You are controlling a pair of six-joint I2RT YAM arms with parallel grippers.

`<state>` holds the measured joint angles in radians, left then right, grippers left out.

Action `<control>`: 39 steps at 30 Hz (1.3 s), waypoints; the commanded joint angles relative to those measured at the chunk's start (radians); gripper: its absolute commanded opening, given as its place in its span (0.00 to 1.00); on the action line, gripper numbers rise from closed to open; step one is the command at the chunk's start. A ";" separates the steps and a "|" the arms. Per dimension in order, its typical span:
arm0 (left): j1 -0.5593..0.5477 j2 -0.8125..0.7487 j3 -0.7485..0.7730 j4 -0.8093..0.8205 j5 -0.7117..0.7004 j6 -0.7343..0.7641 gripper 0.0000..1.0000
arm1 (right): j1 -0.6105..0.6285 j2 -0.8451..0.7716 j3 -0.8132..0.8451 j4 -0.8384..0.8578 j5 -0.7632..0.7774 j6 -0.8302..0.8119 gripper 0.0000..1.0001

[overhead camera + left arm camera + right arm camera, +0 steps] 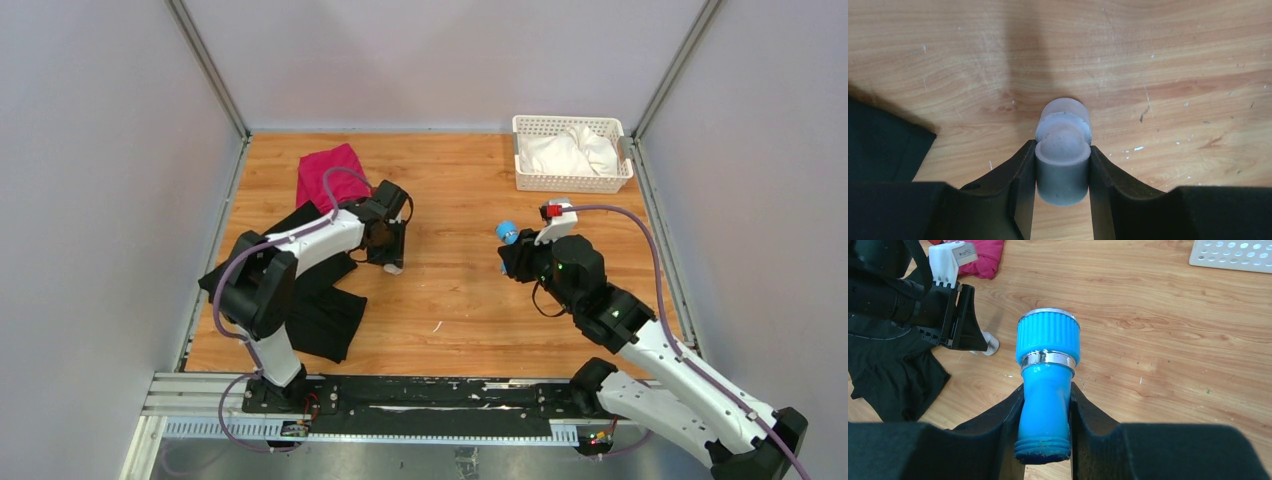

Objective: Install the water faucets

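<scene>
Two arms, both busy: the right end effector (pixel 1047 389) is clamped on the blue faucet (pixel 1048 335), right of centre over the wooden surface (pixel 1173 340), knob pointing outward. Meanwhile the left end effector (pixel 1063 148) is pinching the white pipe fitting (pixel 1063 177) beside the black cloth (pixel 878 145).

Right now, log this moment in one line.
left gripper: shut on short white plastic pipe fitting | right gripper: shut on bright blue plastic tap | parts: apart

Right fingers (pixel 510 252) hold the blue faucet (pixel 507 231), left fingers (pixel 389 257) a white fitting (pixel 394 268).
</scene>
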<state>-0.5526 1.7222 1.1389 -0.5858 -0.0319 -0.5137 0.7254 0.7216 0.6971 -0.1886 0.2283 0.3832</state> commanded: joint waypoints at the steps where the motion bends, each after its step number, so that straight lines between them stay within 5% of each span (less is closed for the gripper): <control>1: -0.008 0.034 0.063 0.000 -0.079 -0.021 0.00 | -0.011 0.002 0.013 0.000 -0.003 0.004 0.00; 9: -0.026 0.103 0.107 -0.051 -0.160 -0.011 0.06 | -0.011 -0.003 0.006 0.007 -0.018 0.016 0.00; 15: -0.032 0.110 0.131 -0.078 -0.142 -0.004 0.73 | -0.012 -0.011 0.001 0.007 -0.014 0.021 0.00; 19: -0.038 0.047 0.171 -0.124 -0.155 0.007 0.93 | -0.012 -0.009 -0.001 0.011 -0.020 0.031 0.00; 25: -0.041 -0.148 0.225 -0.183 -0.182 0.070 0.99 | -0.064 -0.028 -0.061 0.110 -0.142 0.078 0.00; 30: -0.040 -0.364 0.176 -0.103 -0.039 0.126 1.00 | -0.304 -0.045 -0.203 0.442 -0.521 0.347 0.00; 33: -0.039 -0.556 -0.008 0.148 0.116 0.059 1.00 | -0.416 -0.001 -0.292 0.770 -0.649 0.567 0.00; 37: -0.039 -0.746 -0.314 0.635 0.276 -0.203 1.00 | -0.427 0.107 -0.355 1.151 -0.668 0.775 0.00; 39: -0.039 -0.758 -0.373 0.753 0.340 -0.283 1.00 | -0.426 0.189 -0.373 1.361 -0.651 0.909 0.00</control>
<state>-0.5861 0.9871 0.9005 -0.2249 0.1173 -0.5819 0.3119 0.8169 0.3519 0.6258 -0.3450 0.9771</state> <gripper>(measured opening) 0.997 0.337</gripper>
